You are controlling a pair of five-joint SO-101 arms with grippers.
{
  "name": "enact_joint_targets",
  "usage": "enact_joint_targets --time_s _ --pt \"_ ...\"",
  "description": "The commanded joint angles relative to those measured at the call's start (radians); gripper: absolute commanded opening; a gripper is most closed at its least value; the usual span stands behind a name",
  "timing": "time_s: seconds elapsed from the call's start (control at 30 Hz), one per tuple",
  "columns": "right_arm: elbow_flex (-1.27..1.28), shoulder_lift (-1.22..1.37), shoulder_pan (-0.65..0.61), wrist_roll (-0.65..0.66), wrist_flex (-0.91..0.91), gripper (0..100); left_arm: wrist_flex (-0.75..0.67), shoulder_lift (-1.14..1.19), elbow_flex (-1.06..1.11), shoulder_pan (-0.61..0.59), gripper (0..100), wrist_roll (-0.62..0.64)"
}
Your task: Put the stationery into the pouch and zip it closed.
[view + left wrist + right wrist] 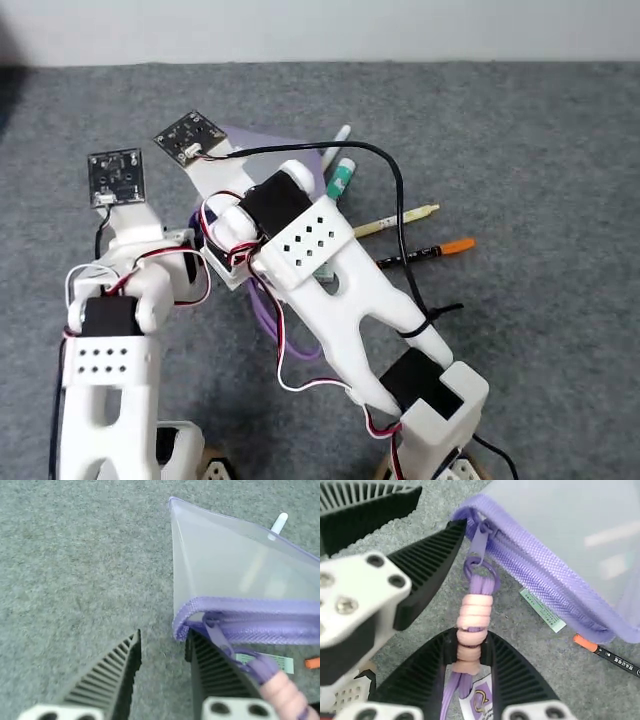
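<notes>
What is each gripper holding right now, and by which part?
The right gripper clamps the zipper's pink beaded pull. The left gripper is open beside the pouch corner, holding nothing.

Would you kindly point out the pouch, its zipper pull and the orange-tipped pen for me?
pouch (225, 565): left wrist view, on its clear side.
zipper pull (474, 617): right wrist view, on its pink beads.
pen (428, 252): high view, on its black barrel.
</notes>
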Motion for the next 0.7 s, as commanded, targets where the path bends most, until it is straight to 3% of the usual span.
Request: enact_joint_targets --time_s 0.0,0.33,0.67 --pt "-0.046 -0.068 -0.012 -0.009 0.042 0.8 -0.025 0.003 -0.067 0.005 14 0.009" --pt "-0.046 -0.068 -0.012 -0.009 0.042 0.8 0.055 -0.11 -0.059 0.048 14 0.009" --pt "-0.046 -0.068 -0.012 -0.008 0.042 0.8 -0.106 -0.135 0.084 0.04 21 0.002"
